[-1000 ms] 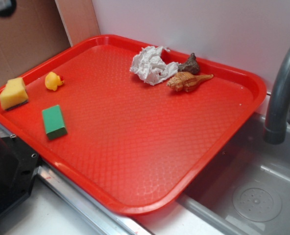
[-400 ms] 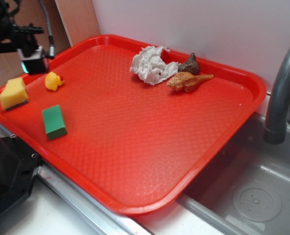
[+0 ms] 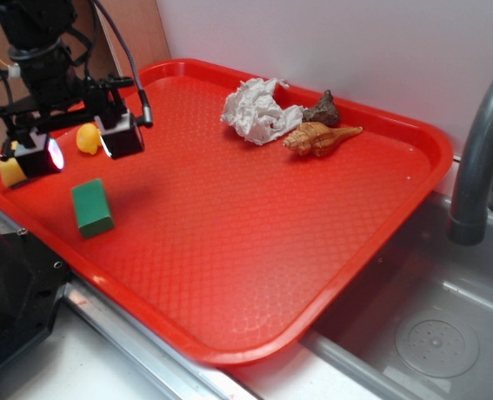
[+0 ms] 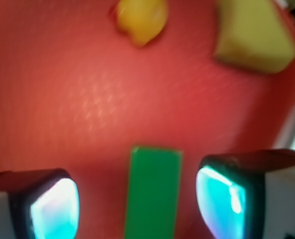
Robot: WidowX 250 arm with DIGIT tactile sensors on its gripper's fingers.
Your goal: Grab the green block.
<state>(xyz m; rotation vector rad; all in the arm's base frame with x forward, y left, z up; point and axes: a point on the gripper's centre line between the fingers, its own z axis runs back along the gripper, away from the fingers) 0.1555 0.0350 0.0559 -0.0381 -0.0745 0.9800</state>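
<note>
The exterior view looks down at the tray obliquely; the wrist view looks closely down.

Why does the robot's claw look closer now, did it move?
Yes. The gripper came in from the left, over the red tray, and now hangs open above the green block.

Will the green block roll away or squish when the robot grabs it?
Probably not. The green block has flat faces and lies flat on the red tray, so it shouldn't roll. Its straight, crisp edges suggest it's stiff. It's small, so likely light for the open gripper.
</note>
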